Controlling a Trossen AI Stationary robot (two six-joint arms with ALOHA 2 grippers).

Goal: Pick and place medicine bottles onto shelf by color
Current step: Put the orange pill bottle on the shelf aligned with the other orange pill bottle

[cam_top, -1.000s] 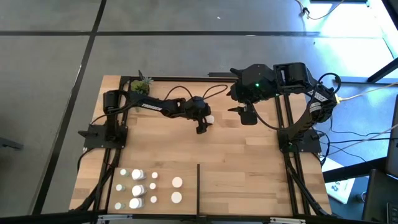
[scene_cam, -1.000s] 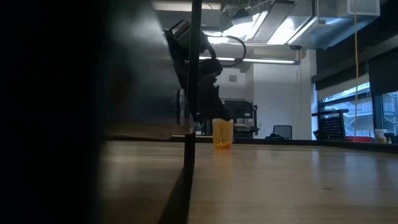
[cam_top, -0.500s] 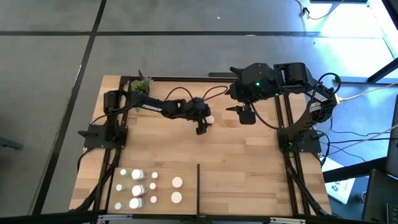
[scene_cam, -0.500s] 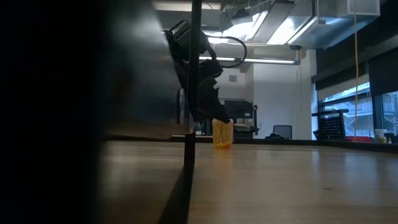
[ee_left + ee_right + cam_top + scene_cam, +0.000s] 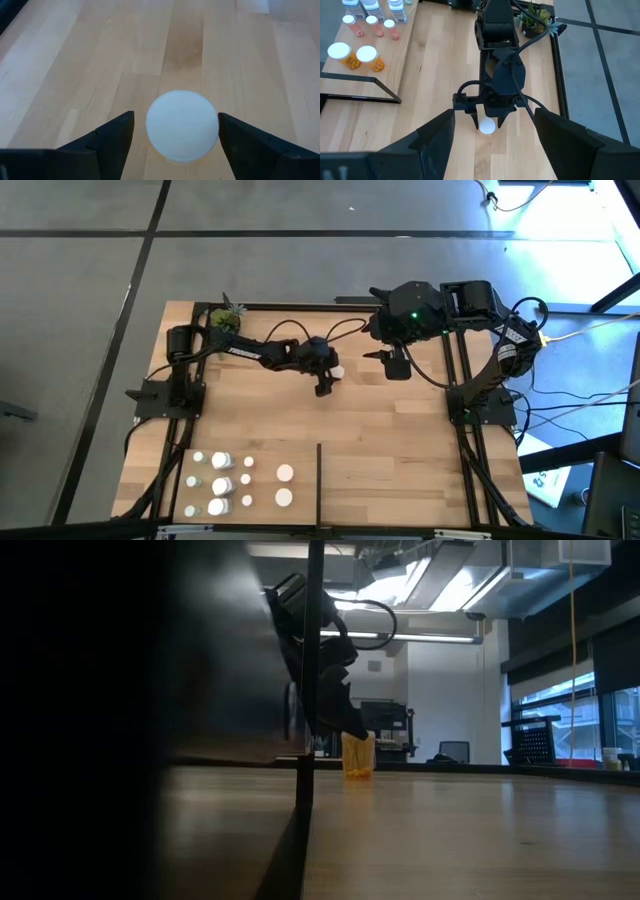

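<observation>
Apart from TROSSEN on the arms, no lettering, brand, number or sign can be read on anything in view; the labels on the medicine bottles (image 5: 370,9) far from the right gripper (image 5: 487,145) are too small to make out.

Pale matt planked-wood shelf (image 5: 400,430)

Bottles (image 5: 222,484) on planked shelf (image 5: 380,440)

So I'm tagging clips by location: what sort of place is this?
Probably an office-type robotics lab: ceiling strip lights and a desk chair show behind the wooden table, which carries two arms on black frames.
</observation>
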